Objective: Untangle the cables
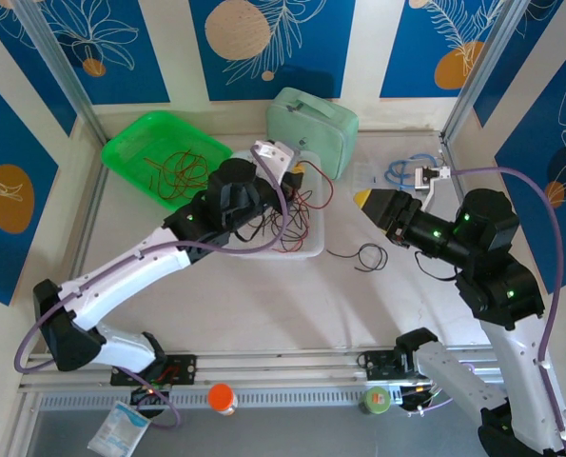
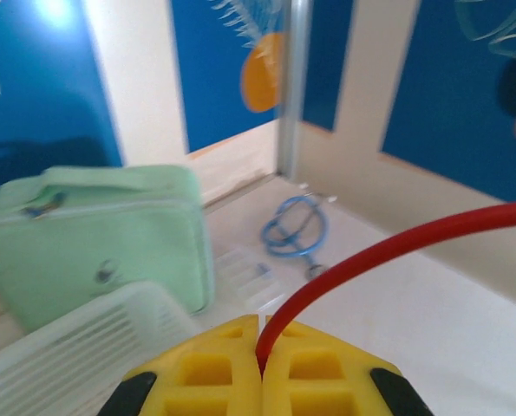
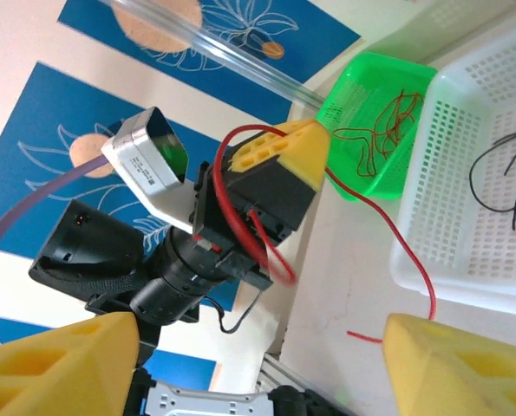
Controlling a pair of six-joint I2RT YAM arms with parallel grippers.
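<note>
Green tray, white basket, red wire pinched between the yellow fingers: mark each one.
green tray [image 1: 135, 143], top external view, bare floor near its left corner.
white basket [image 3: 448, 130], right wrist view, perforated side by its left edge.
red wire [image 2: 396, 247], left wrist view, middle of its arc.

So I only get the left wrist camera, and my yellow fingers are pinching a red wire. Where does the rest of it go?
Observer: From the left gripper, the red wire trails past the white basket's outer edge.
Operator: Is the other hand grabbing it too?
Observer: No. The right gripper is wide open and gripping nothing.
Operator: Where did the other wires end up?
Observer: Some red wires lie in a green tray left of the basket.
</note>
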